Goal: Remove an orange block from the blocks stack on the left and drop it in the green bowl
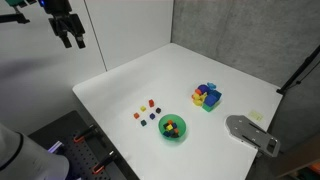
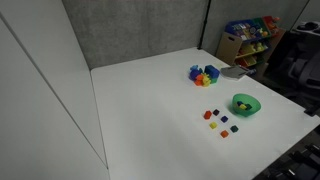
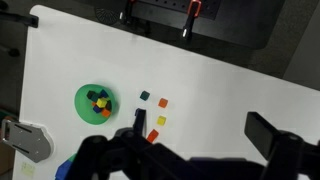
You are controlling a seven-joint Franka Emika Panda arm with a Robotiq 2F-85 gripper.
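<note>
The blocks stack is a loose group of tiny red, orange, yellow and dark cubes point(image 1: 148, 112) on the white table, seen in both exterior views point(image 2: 218, 120). In the wrist view an orange cube point(image 3: 163, 101) lies beside a dark green, a yellow and a red one. The green bowl point(image 1: 172, 128) stands right next to the group and holds a few small blocks point(image 2: 245, 104) point(image 3: 95, 103). My gripper point(image 1: 68, 38) hangs open and empty, high above the table, well away from the cubes. Its fingers point(image 3: 200, 135) frame the bottom of the wrist view.
A chunkier blue, yellow and orange-red block cluster point(image 1: 207, 96) point(image 2: 204, 74) sits beyond the bowl. A flat grey metal plate point(image 1: 250, 132) point(image 3: 25, 140) lies at the table's edge. A shelf of toys point(image 2: 250, 38) stands past the table. Clamps point(image 3: 190, 12) grip the table edge.
</note>
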